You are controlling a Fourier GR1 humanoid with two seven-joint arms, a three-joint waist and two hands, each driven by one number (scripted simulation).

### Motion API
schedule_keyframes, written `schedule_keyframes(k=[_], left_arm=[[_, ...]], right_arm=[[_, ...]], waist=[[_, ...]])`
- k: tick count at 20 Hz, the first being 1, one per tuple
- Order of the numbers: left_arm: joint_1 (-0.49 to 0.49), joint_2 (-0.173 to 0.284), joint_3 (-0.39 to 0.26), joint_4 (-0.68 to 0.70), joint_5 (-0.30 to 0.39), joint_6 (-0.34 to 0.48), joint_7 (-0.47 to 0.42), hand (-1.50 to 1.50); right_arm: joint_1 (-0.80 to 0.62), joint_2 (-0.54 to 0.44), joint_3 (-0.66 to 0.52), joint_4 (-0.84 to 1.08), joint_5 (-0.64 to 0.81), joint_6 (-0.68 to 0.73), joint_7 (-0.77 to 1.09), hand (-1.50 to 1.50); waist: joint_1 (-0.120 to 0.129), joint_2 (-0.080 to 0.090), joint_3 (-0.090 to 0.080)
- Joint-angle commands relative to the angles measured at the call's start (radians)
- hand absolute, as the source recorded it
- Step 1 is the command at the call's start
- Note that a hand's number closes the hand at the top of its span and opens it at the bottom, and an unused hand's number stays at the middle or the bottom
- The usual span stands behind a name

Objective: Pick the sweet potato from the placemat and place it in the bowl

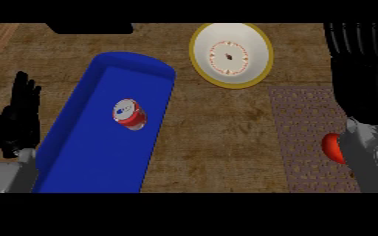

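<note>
At left edge, open left hand

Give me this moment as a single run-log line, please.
sweet potato: on placemat, partly hidden by right forearm | bowl: empty | right hand: at right edge | left hand: open, resting at left edge

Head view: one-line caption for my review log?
Right forearm over the placemat hiding most of the sweet potato; bowl unfilled.
</note>
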Motion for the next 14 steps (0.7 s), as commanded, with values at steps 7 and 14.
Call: schedule_keyframes(k=[7,14], left_arm=[[-0.003,-0.084,-0.155,-0.095,0.043,-0.172,0.041,0.00],[-0.026,-0.158,-0.320,-0.215,0.055,-0.258,0.163,0.00]], right_arm=[[0.412,-0.281,-0.135,0.299,0.263,-0.225,0.250,1.50],[0.689,-0.143,-0.115,0.024,0.397,-0.516,0.234,-1.50]], waist=[[-0.233,0.002,-0.028],[-0.064,-0.057,-0.005]])
